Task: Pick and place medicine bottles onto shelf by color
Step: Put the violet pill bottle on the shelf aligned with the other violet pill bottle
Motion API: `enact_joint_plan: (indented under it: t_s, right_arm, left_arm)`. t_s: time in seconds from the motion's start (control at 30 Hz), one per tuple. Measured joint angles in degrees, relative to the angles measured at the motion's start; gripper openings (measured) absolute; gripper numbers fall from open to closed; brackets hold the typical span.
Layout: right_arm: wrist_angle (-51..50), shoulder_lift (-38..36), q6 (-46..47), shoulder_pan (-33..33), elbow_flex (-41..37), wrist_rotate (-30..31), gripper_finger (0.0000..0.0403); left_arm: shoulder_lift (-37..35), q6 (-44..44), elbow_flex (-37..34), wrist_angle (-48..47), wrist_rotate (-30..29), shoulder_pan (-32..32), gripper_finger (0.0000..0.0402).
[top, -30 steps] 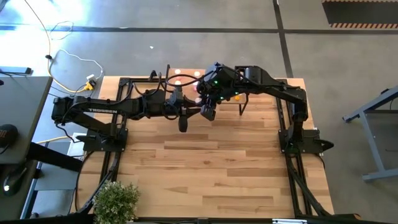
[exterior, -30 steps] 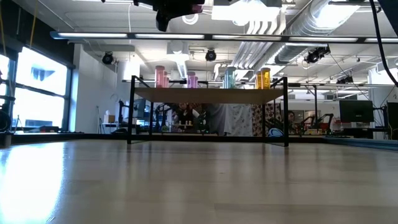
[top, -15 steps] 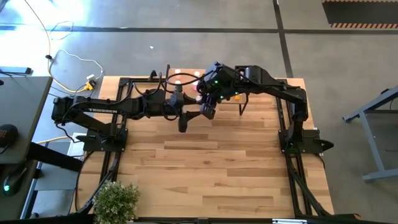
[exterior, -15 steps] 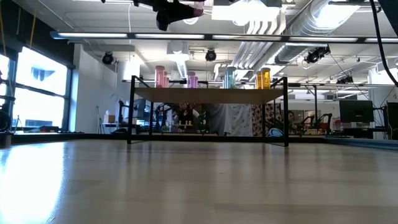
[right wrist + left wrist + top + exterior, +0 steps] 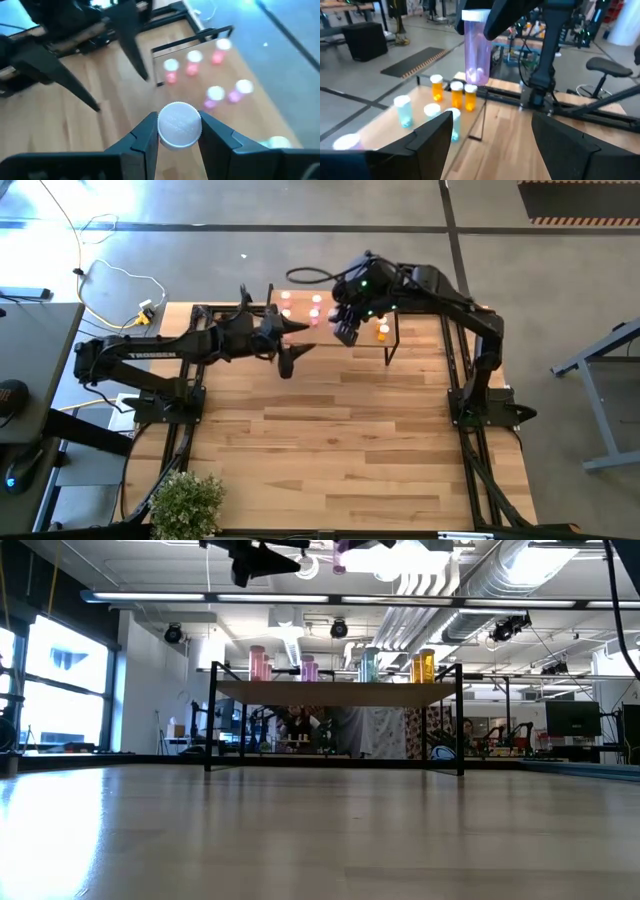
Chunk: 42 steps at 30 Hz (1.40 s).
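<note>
A pale purple medicine bottle (image 5: pixel 476 55) with a white cap (image 5: pixel 180 125) hangs in the air, and my right gripper (image 5: pixel 180 134) is shut on it near the shelf's edge (image 5: pixel 345 330). My left gripper (image 5: pixel 292 348) stands open just to its left, its fingers wide apart and touching nothing. The shelf (image 5: pixel 335 692) at the far side carries upright bottles standing on their bases: pink (image 5: pixel 259 662), purple (image 5: pixel 309 668), teal (image 5: pixel 368 664) and orange (image 5: pixel 424 666). My right gripper pinches the bottle's upper part, just under the cap (image 5: pixel 485 31), between its two fingers (image 5: pixel 145 135). The fingers slant down from the table's right and far side. The bottle hangs upright, cap up, lifted clear of table and shelf.
Three orange bottles (image 5: pixel 456 95) and three teal ones (image 5: pixel 403 110) stand close together on the shelf board. Its thin black leg (image 5: pixel 481 122) drops to the tabletop. A potted plant (image 5: pixel 188 502) sits at the table's near left corner.
My left gripper has opened and let go of the purple bottle, then drawn back toward the table's left and far edge. My right gripper, still shut on the bottle, has carried it up and toward the far right, over the shelf's edge.
</note>
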Motion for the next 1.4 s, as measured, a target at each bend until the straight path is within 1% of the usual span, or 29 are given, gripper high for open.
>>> enact_joint_plan:
  t_s: [0.23,0.3,0.43,0.63,0.77,0.97,1.1,1.2,1.3,1.4]
  right_arm:
    - [0.15,-1.20,-1.82,-4.25,0.00,2.71,0.0103]
    - [2.20,-1.33,-1.73,-5.01,-2.03,2.44,0.0103]
    - [6.46,-1.07,-0.21,-5.78,-8.10,-1.54,0.0103]
    - [15.30,-1.07,4.47,-5.25,-18.43,-8.55,0.0103]
    - [18.08,-1.09,6.44,-3.14,-22.98,-9.65,0.0103]
    - [20.38,-1.15,7.95,0.85,-26.22,-7.56,0.0103]
    - [22.47,-3.37,9.17,3.24,-29.47,-5.05,0.0103]
    - [24.33,-6.74,10.42,4.52,-33.63,-2.74,0.0103]
    - [27.03,-11.84,11.79,5.22,-39.37,-0.72,0.0103]
    - [34.48,-17.60,12.55,5.53,-46.24,-0.09,0.0103]
  left_arm:
    - [-4.80,-0.01,0.00,-1.44,0.00,1.85,0.0260]
    - [-6.12,0.00,0.02,-1.95,0.00,1.95,0.0260]
    - [-8.44,0.00,0.02,-2.81,-0.45,2.27,0.0260]
    - [-10.59,0.00,0.02,-5.34,-1.77,2.27,0.0260]
    - [-10.93,0.00,0.02,-7.35,-1.92,2.27,0.0260]
    - [-11.00,0.00,0.02,-7.67,-1.90,2.24,0.0260]
    - [-11.00,0.00,0.02,-7.68,-1.90,2.24,0.0260]
    - [-11.00,0.00,0.02,-7.62,-1.90,2.24,0.0260]
    - [-11.00,0.00,0.02,-7.60,-1.88,2.24,0.0260]
    - [-11.00,0.00,0.02,-7.59,-1.88,2.24,0.0260]
